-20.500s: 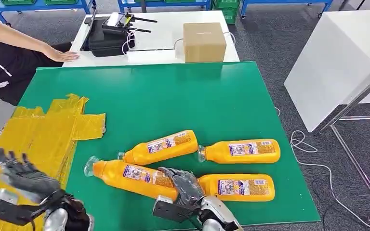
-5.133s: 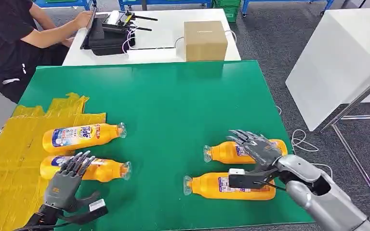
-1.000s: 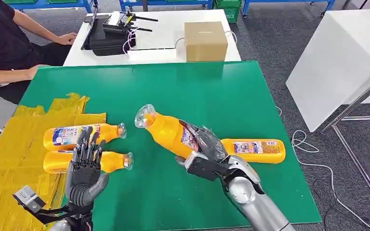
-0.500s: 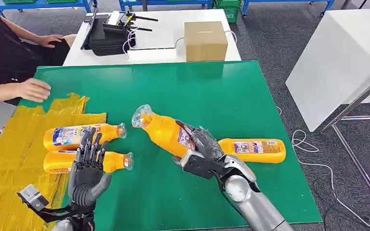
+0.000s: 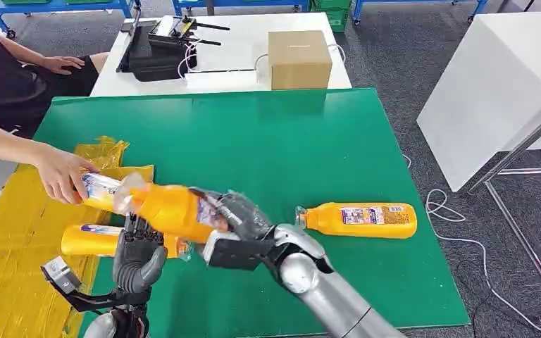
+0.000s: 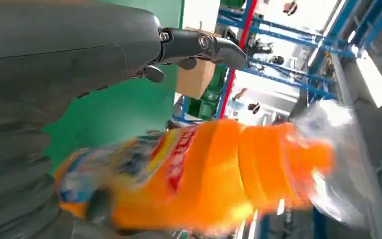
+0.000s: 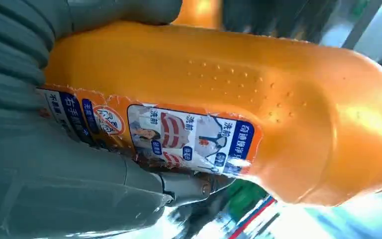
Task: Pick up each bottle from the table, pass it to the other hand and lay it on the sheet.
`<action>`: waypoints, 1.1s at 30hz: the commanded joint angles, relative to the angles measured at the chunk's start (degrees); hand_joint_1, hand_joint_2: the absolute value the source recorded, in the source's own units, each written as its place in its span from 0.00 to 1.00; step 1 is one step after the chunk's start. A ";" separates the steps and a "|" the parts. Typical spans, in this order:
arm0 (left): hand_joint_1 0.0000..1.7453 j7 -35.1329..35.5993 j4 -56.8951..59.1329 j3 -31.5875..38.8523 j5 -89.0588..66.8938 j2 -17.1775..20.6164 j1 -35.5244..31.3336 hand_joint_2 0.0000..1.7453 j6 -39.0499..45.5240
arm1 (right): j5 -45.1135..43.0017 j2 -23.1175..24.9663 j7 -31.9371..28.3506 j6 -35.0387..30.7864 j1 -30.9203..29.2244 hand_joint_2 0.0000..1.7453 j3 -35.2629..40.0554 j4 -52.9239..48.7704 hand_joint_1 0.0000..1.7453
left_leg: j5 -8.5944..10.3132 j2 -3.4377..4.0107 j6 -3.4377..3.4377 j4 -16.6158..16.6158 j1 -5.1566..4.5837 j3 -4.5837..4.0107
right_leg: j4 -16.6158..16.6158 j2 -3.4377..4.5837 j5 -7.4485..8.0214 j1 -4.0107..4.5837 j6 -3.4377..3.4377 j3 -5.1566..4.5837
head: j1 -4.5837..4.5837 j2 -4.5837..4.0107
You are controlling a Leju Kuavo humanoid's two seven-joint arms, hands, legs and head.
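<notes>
Head view: the right hand (image 5: 243,225) grips an orange detergent bottle (image 5: 172,209) by its lower body, carrying it above the green table (image 5: 268,141) with its clear cap toward the yellow sheet (image 5: 21,232). Just beneath it, the left hand (image 5: 139,253) is raised with fingers apart, holding nothing. Two more bottles are on the sheet: one lying flat (image 5: 88,241) beside the left hand, another (image 5: 98,190) touched by a person's hand (image 5: 60,172). A fourth bottle (image 5: 358,220) lies on the table to the right. A cardboard box (image 5: 298,60) stands on the white table beyond.
</notes>
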 commanded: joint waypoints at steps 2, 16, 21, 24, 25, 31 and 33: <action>0.00 0.60 7.15 2.04 -0.17 -0.24 -2.73 1.00 -1.71 | -3.47 2.24 1.36 -1.47 -3.66 1.00 11.16 6.20 1.00 | 0.02 -0.13 -0.02 -0.10 0.02 0.09 | -0.14 -0.11 0.01 0.03 0.05 0.15 | 0.02 0.00; 0.00 -0.27 7.93 3.19 -0.92 -0.60 -3.21 1.00 -0.71 | -3.34 5.37 1.16 -1.19 -1.59 1.00 18.81 12.03 1.00 | 0.00 -0.11 -0.05 -0.13 -0.02 0.14 | -0.14 -0.09 -0.02 -0.04 0.01 0.18 | 0.02 0.00; 0.00 -0.72 8.11 2.37 -2.82 -0.39 -3.55 1.00 0.28 | -3.46 5.21 1.11 -1.72 -1.62 1.00 17.72 12.75 1.00 | 0.03 -0.21 -0.03 -0.10 -0.03 0.07 | -0.14 -0.19 -0.01 -0.03 0.02 0.13 | 0.02 0.00; 0.00 -1.68 7.49 1.45 -5.74 -0.09 -3.72 1.00 2.13 | -3.42 5.37 1.08 -1.93 -1.37 1.00 17.46 13.53 1.00 | 0.02 -0.20 -0.02 -0.08 -0.04 0.04 | -0.11 -0.17 -0.01 -0.03 0.01 0.10 | 0.04 0.00; 0.00 -1.87 7.18 1.19 -6.45 -0.02 -3.70 1.00 2.60 | -3.39 5.43 1.08 -1.98 -1.33 1.00 17.42 13.76 1.00 | 0.00 -0.24 -0.04 -0.10 0.01 0.12 | -0.16 -0.22 -0.03 0.01 0.03 0.20 | 0.02 0.00; 0.00 -2.07 6.83 0.93 -7.46 -0.04 -3.65 1.00 3.34 | -3.37 5.42 1.08 -2.04 -1.27 1.00 17.36 13.88 1.00 | 0.00 -0.23 -0.03 -0.07 -0.01 0.08 | -0.12 -0.22 -0.04 0.00 0.02 0.15 | 0.02 0.00; 0.00 -2.07 6.83 0.93 -7.46 -0.04 -3.65 1.00 3.34 | -3.37 5.42 1.08 -2.04 -1.27 1.00 17.36 13.88 1.00 | -0.04 -0.29 -0.08 -0.16 0.12 0.28 | -0.29 -0.28 -0.05 0.13 0.06 0.40 | 0.04 0.00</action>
